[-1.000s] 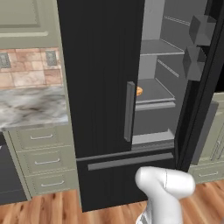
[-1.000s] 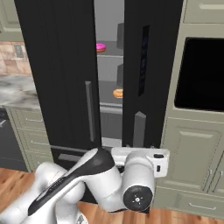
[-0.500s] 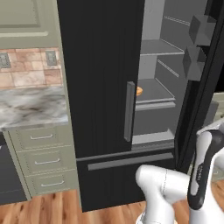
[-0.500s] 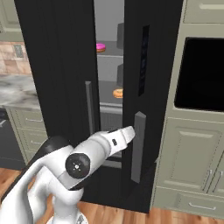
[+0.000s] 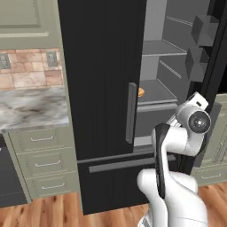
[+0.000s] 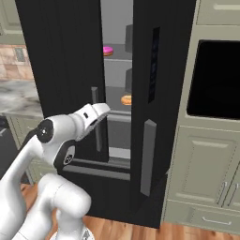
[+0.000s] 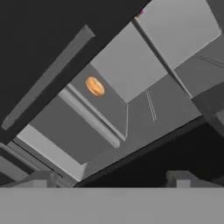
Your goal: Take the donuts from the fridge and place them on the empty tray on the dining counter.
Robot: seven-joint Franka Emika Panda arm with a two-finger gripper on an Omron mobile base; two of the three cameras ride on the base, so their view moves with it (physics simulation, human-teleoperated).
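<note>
Behind the arm on its left, the base camera looks at the fridge (image 5: 102,88), whose right door stands open on grey shelves. An edge of the orange-tan donut (image 5: 141,92) peeps past the closed left door, lying on a middle shelf. Left of the fridge a marble counter (image 5: 31,108) tops sage-green drawers. The white arm bends up in front of the open gap.

From the right base camera, the same gap shows both donuts: the pink donut (image 6: 108,50) on an upper shelf and the orange-tan one (image 6: 126,100) on the shelf below it. The end effector (image 6: 101,111) reaches toward the gap, lower than the orange-tan donut and apart from it. A black wall oven (image 6: 218,79) sits to the right of the fridge.

Along the hand, the two dark fingertips (image 7: 40,178) rise well apart at the bottom, so the end effector is spread wide with nothing between its tips. The orange-tan donut (image 7: 95,86) rests on its grey shelf ahead, and a sliver of pink (image 7: 141,13) shows above.
</note>
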